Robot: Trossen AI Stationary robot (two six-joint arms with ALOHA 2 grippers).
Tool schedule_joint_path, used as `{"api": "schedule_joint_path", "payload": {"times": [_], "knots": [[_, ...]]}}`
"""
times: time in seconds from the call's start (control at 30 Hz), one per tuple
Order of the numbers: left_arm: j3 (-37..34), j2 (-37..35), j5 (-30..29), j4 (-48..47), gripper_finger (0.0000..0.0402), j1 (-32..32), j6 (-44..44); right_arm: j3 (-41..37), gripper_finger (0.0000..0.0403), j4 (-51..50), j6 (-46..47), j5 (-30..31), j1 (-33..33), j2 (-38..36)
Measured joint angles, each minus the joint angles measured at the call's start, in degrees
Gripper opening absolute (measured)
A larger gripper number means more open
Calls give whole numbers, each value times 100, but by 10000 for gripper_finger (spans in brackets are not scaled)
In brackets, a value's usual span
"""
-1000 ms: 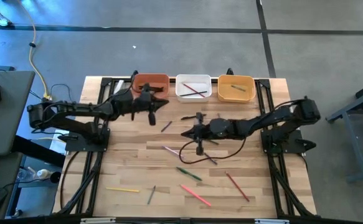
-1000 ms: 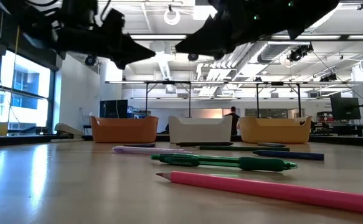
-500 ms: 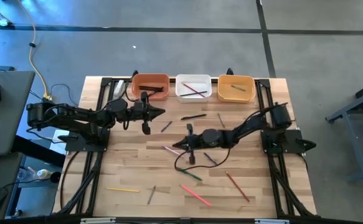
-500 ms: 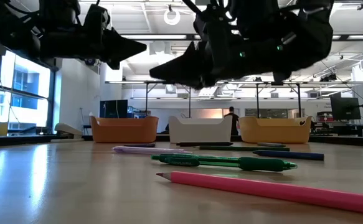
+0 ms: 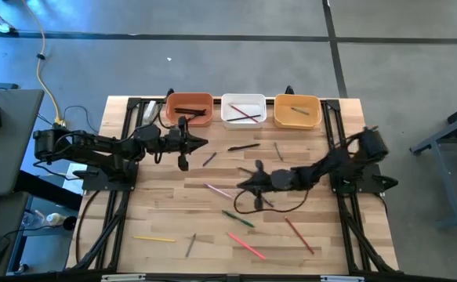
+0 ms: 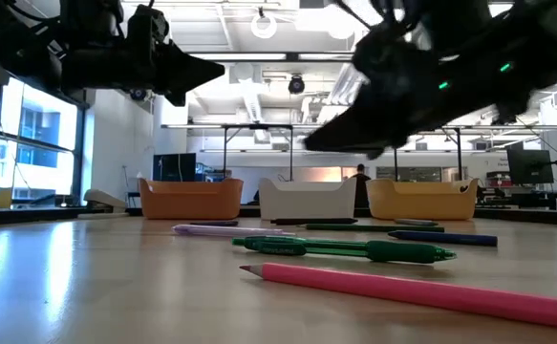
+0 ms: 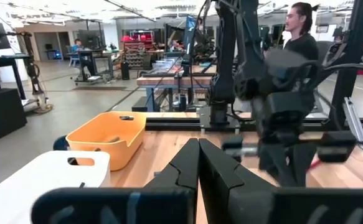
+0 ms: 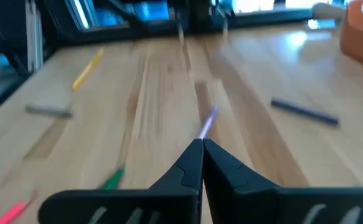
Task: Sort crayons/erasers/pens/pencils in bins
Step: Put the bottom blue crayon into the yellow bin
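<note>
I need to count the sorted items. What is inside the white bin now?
From above, the white bin holds two thin sticks, one red and one dark, lying crossed. From table height its wall hides the inside, and smaller items below them cannot be ruled out.

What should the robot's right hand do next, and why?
Probably open its fingers and dip to the dark blue pen below it. The right hand is shut and empty, hovering above the table near that pen, which isn't in a bin yet.
</note>
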Motion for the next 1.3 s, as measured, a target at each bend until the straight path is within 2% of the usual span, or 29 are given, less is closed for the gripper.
{"api": "schedule_joint_path", "payload": {"times": [0.07,0.2,0.33,0.43,0.53,0.7,0.8,1.3], "knots": [[0,0,0,12,0,0,11,-13,0,-1058,294,331,199,-503],[2,0,-3,22,0,13,1,479,0,-3726,1312,862,582,-1186],[2,1,-7,26,0,13,-27,1083,1,-5844,2560,890,866,-1215],[2,2,-7,33,0,13,-29,1418,15,-6858,3254,868,997,-1055],[2,2,-17,31,0,13,-33,1635,51,-7295,3610,812,1133,-889],[2,2,-17,5,1,13,-31,1820,120,-7479,3890,620,1247,-669],[2,2,-17,4,0,13,-31,1836,141,-7468,3939,511,1248,-533],[2,4,-15,-2,0,13,-33,1836,144,-7488,4029,385,1183,-3]]}}
